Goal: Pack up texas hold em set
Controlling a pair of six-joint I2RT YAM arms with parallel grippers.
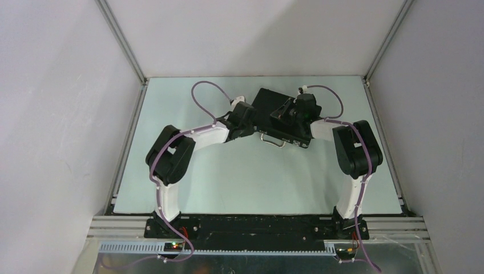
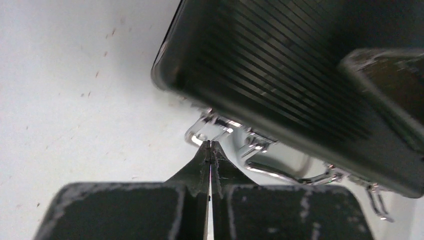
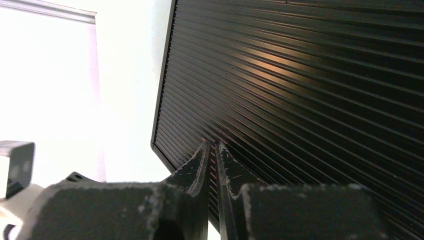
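**Arms meet at the black briefcase**

Arm bases (image 1: 165,225) sit closest to the overhead camera, bolted at the near edge of the table (image 1: 228,177). Toward the far middle of the table lies the black briefcase (image 1: 267,101), lid down and skewed, with its silver handle (image 1: 273,141) facing the arms. The left gripper (image 1: 244,119) is at the case's left end. The right gripper (image 1: 290,112) is over its top.

From the left wrist, the fingers are pressed together and grip nothing. Their tips are just beside a silver latch (image 2: 207,127) on the case's front edge.

From the right wrist, the fingers are almost together, with only a thin slit between them and nothing seen in it. Their tips point at the ribbed lid (image 3: 300,75) near one corner. Whether they touch it cannot be told.
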